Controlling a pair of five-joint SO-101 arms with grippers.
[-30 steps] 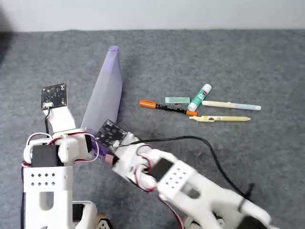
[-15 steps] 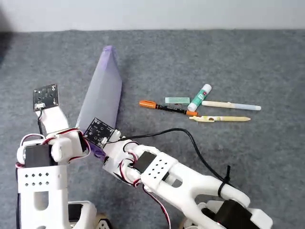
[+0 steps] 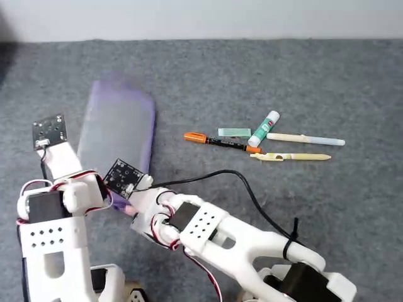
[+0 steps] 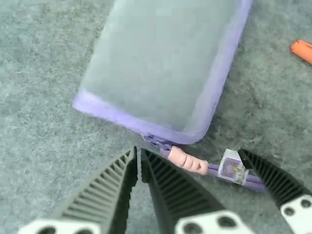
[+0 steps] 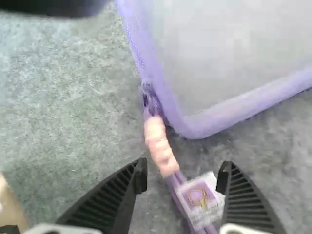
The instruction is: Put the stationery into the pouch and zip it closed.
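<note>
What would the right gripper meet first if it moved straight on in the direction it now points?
Probably the pink zipper pull, lying just ahead of the right gripper, jaws open; the pouch comes next. Height is unclear, so it might pass above.

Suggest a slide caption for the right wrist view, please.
Open right hand straddles the pink zipper pull at the corner of the purple pouch.

Grey felt tabletop (image 3: 327, 82): purple pouch (image 3: 116, 135), orange marker (image 3: 220, 142), glue stick (image 3: 262, 129), blue pen (image 3: 305, 138), yellow pen (image 3: 291, 156), perhaps eraser (image 3: 234, 132).
</note>
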